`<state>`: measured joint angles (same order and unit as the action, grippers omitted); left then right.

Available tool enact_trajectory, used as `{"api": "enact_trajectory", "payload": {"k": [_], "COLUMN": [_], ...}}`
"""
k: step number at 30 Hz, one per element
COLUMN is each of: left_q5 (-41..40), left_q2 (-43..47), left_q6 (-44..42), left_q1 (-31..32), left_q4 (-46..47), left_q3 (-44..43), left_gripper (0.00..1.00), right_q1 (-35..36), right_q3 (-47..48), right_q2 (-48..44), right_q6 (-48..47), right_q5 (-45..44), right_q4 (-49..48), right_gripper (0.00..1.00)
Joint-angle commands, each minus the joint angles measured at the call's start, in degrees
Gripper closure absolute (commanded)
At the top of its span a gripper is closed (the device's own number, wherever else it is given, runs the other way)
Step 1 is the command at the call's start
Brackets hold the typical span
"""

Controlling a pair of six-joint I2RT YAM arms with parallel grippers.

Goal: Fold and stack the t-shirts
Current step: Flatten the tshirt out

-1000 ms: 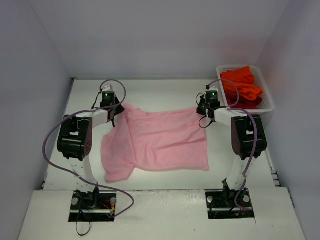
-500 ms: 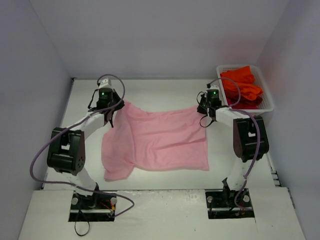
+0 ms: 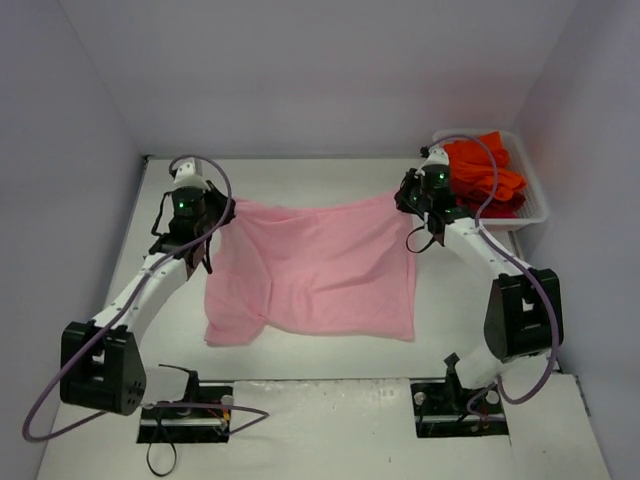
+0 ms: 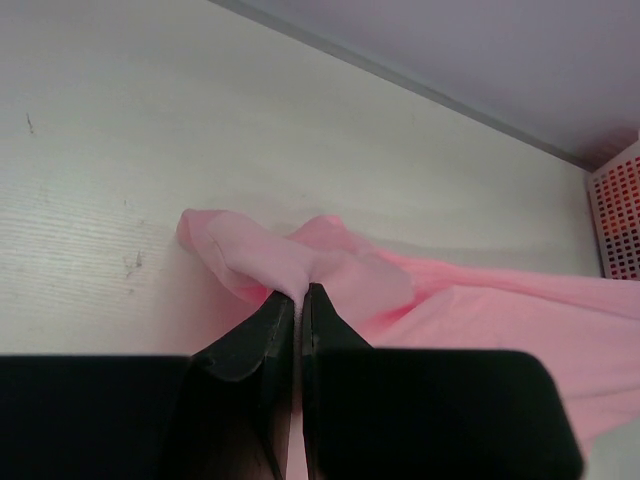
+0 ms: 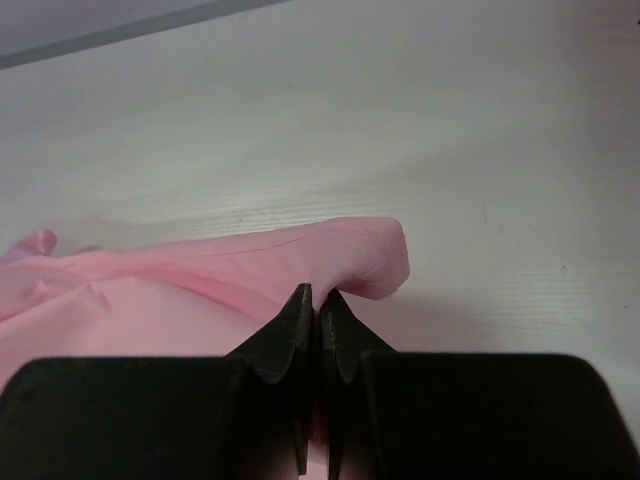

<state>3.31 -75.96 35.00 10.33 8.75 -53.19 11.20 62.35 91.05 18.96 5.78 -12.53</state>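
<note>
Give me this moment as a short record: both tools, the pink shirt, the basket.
left tool: shut on the far left corner of the pink t-shirt
right tool: shut on its far right corner
pink t-shirt: spread open on the table, far edge stretched between the two tools, not yet folded
orange-red t-shirts: heaped in the basket
basket: at the table's far right corner
stack: none begun

The tool (image 5: 318,300) pinches a corner of the pink t-shirt (image 5: 200,275), which trails left over the white bench (image 5: 450,130).
</note>
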Motion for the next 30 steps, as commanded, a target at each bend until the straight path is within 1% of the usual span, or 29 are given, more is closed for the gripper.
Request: {"api": "enact_trajectory", "payload": {"k": [1, 5, 11, 16, 22, 23, 30], "left_q5": [-0.8, -1.2, -1.2, -1.6, -1.6, -1.7, -0.7], "left_q2": [6.9, 13.8, 21.5, 24.8, 30.9, 31.5, 36.8], "left_q6": [0.1, -0.2, 0.1, 0.0, 0.5, 0.7, 1.9], "left_q1": [0.7, 1.2, 1.4, 1.6, 1.5, 1.6, 1.6], "left_q4": [1.4, -1.6, -4.6, -7.1, -8.7, -10.8, -14.6], "left_q3": [1.3, 3.3, 6.0, 7.9, 11.2, 11.4, 12.5], "left_gripper": [1.0, 1.0, 1.0, 1.0, 1.0, 1.0, 1.0], "right_q1": [1.2, 1.8, 3.2, 4.2, 5.1, 5.3, 5.8], "right_q3": [0.5, -1.4, -4.2, -7.1, -8.6, -8.8, -11.0], "right_q2": [-5.9, -10.8, -16.4, -20.9, -25.9, -26.5, -32.9], "right_q6": [-0.7, -0.5, 0.1, 0.8, 1.8, 2.0, 2.7], "right_q5": [0.3, 0.2, 0.3, 0.4, 1.3, 1.3, 2.0], "right_q4": [0.0, 1.5, 3.5, 4.8, 7.2, 7.9, 11.3], "right_gripper": [1.0, 1.0, 1.0, 1.0, 1.0, 1.0, 1.0]}}
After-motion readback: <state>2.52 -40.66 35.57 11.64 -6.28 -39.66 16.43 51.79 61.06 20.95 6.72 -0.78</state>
